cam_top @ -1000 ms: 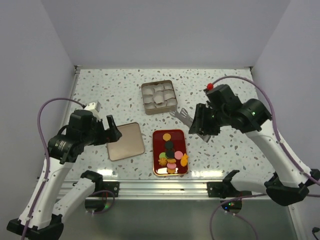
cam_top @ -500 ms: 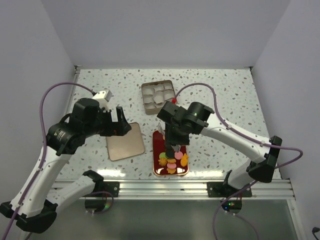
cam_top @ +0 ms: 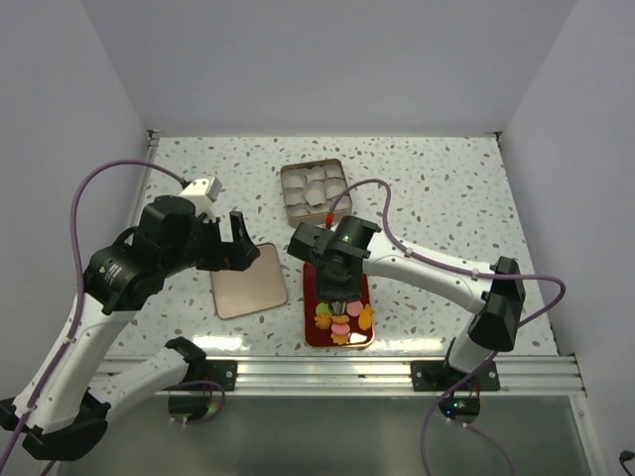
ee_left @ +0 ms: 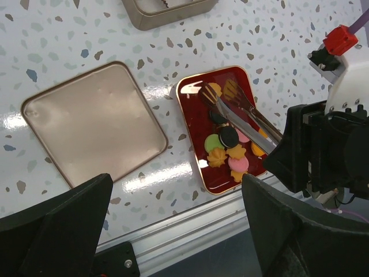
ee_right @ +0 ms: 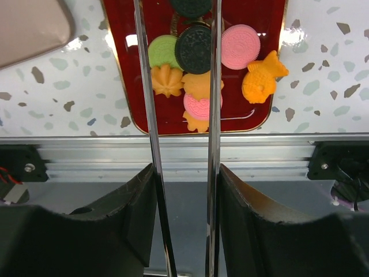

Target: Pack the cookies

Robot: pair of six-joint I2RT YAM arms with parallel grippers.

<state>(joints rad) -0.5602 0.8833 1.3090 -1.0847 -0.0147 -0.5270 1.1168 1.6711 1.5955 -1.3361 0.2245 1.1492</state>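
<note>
The cookies point(cam_top: 340, 315) are small discs and shapes in orange, black, pink and green, clustered at the near end of the red tray point(cam_top: 368, 296). My right gripper point(cam_top: 339, 288) hangs over the tray, shut on the metal tongs point(ee_left: 242, 113). The tongs' two arms point(ee_right: 214, 104) run out over the green cookie point(ee_right: 165, 51) and the black cookie point(ee_right: 193, 48), and their scalloped tips hover above the tray's far end point(ee_left: 193, 109). My right gripper point(ee_right: 185, 179) presses both arms from outside. An orange fish-shaped cookie point(ee_right: 262, 75) lies at the right. My left gripper point(cam_top: 230, 253) is open and holds nothing.
A square metal tin point(cam_top: 315, 191) lined with white paper cups stands behind the tray. Its flat lid point(cam_top: 248, 281) lies left of the tray, below my left gripper point(ee_left: 179, 213). An aluminium rail point(ee_right: 184, 153) runs along the table's near edge.
My right arm has moved down and slightly left over the red tray, carrying the tongs. My left arm has shifted slightly back and right, still open.
</note>
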